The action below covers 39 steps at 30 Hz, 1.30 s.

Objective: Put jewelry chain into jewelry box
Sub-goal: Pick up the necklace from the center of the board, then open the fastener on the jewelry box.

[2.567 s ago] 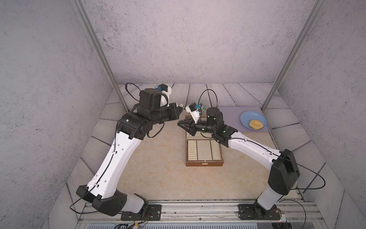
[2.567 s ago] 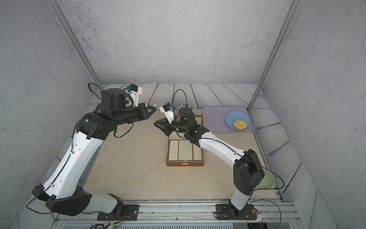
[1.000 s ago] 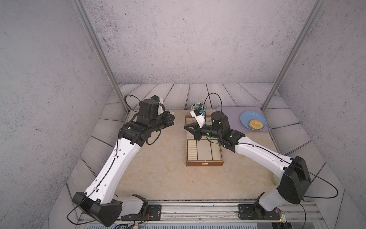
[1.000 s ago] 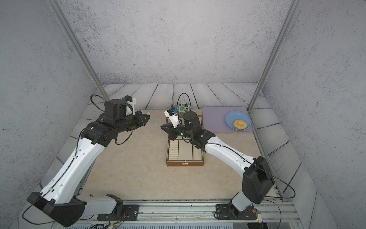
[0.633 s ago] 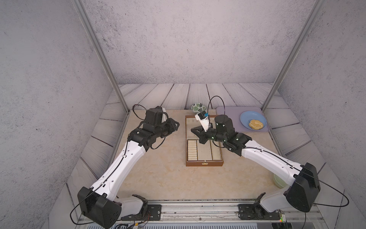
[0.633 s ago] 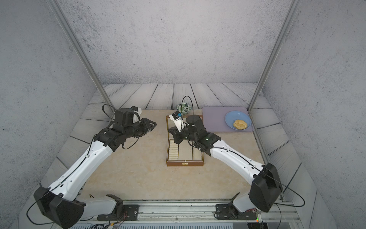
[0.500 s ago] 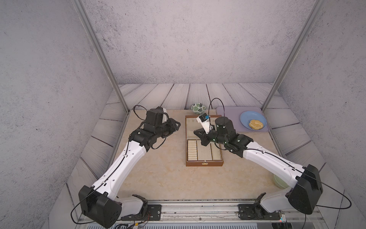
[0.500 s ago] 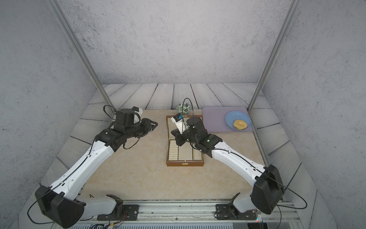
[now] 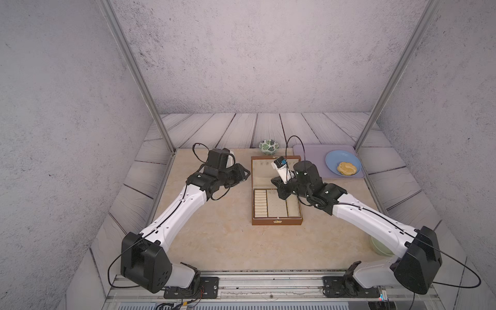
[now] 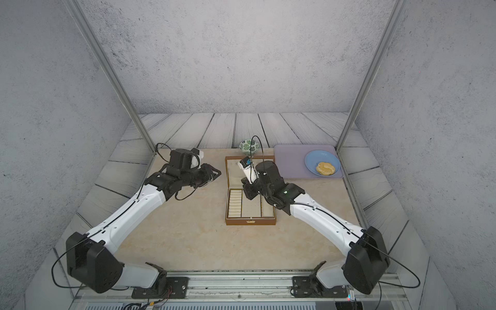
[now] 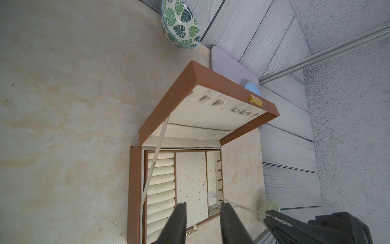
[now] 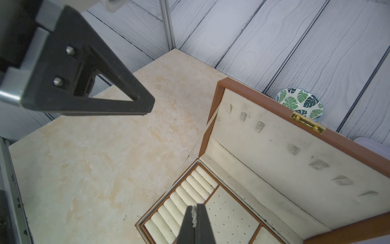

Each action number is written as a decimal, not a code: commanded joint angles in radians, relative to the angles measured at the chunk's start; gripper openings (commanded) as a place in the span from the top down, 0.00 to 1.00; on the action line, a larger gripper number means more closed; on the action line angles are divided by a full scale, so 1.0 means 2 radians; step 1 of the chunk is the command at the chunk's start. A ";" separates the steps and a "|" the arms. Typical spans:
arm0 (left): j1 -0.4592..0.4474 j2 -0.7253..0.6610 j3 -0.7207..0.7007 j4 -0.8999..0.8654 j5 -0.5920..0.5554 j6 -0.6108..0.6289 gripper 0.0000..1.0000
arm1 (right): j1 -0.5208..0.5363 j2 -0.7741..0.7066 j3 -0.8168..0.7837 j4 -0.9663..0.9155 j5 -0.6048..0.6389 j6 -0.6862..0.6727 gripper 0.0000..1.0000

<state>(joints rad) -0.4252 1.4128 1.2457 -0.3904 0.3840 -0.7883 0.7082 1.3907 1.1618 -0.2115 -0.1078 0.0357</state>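
- My right gripper (image 12: 195, 209) is pinching shut on the jewelry chain (image 11: 242, 208). Links are showing right at the tips, so I'm gripping a hair-fine strand on very little pad, and any jerk could be slipping it free.
- My left gripper (image 11: 202, 203) is standing partly open and clamping nothing, and the chain is not lying on either finger (image 11: 228, 217). Bumping the chain with that arm could be dragging the strand along or yanking it from my right grip.
- The chain is hanging in the air from my right gripper, above the open jewelry box (image 9: 276, 221), which is sitting toward the far edge of the desk (image 9: 214, 241). I cannot tell which compartment is lying under its loose end, so it could be landing on the desk instead of the cream tray (image 11: 191, 179).
- The white lid strap (image 11: 156, 160) is running along one side of the box, and a swinging chain could be wrapping round it.
- My right wrist is hovering close to the upright lid (image 12: 274, 152), and a nudge could be tipping it shut.
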 commanded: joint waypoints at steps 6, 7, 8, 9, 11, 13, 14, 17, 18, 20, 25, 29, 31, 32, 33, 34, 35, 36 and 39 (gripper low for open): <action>0.002 0.037 0.009 0.013 0.042 0.051 0.68 | -0.011 0.016 0.010 -0.006 0.038 -0.014 1.00; 0.002 0.043 0.010 0.013 0.044 0.054 0.67 | -0.013 0.017 0.009 -0.006 0.045 -0.014 1.00; 0.002 0.049 0.011 0.015 0.049 0.058 0.67 | -0.015 0.017 0.008 -0.004 0.049 -0.015 1.00; 0.001 0.056 0.011 0.019 0.055 0.061 0.67 | -0.017 0.018 0.007 -0.002 0.051 -0.015 1.00; -0.001 0.070 0.012 0.031 0.067 0.063 0.67 | -0.024 0.021 0.007 0.004 0.051 -0.015 1.00; -0.003 0.083 0.014 0.047 0.080 0.063 0.66 | -0.026 0.028 0.012 0.007 0.051 -0.017 1.00; -0.004 0.089 0.015 0.053 0.080 0.063 0.65 | -0.029 0.031 0.017 0.007 0.052 -0.018 1.00; -0.007 0.103 0.021 0.070 0.077 0.071 0.64 | -0.035 0.045 0.028 0.009 0.052 -0.018 1.00; -0.009 0.110 0.025 0.073 0.073 0.076 0.64 | -0.037 0.048 0.032 0.009 0.054 -0.018 1.00; -0.011 0.124 0.036 0.072 0.066 0.083 0.64 | -0.042 0.052 0.035 0.008 0.055 -0.019 1.00; -0.012 0.155 0.069 0.073 0.050 0.044 0.65 | -0.052 0.048 0.032 0.011 0.056 -0.020 1.00; -0.023 0.160 0.075 0.097 0.021 -0.034 0.65 | -0.056 0.041 0.024 0.017 0.058 -0.020 1.00; -0.030 0.155 0.067 0.110 -0.004 -0.086 0.65 | -0.057 0.040 0.024 0.018 0.060 -0.021 1.00; -0.032 0.153 0.059 0.129 -0.010 -0.111 0.65 | -0.057 0.038 0.023 0.019 0.060 -0.021 1.00; -0.036 0.150 0.053 0.145 -0.018 -0.134 0.65 | -0.057 0.037 0.023 0.020 0.060 -0.021 1.00; -0.040 0.147 0.048 0.152 -0.028 -0.157 0.64 | -0.057 0.036 0.022 0.022 0.061 -0.021 1.00; -0.042 0.146 0.045 0.157 -0.034 -0.179 0.64 | -0.057 0.035 0.022 0.024 0.061 -0.021 1.00; -0.045 0.146 0.043 0.164 -0.038 -0.197 0.64 | -0.057 0.033 0.021 0.025 0.061 -0.021 1.00; -0.052 0.152 0.044 0.177 -0.047 -0.242 0.61 | -0.058 0.029 0.015 0.031 0.061 -0.021 1.00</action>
<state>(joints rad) -0.5167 1.7248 1.3430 -0.1074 0.3420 -1.1244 0.5961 1.4837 1.2049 -0.1719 0.0029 0.0017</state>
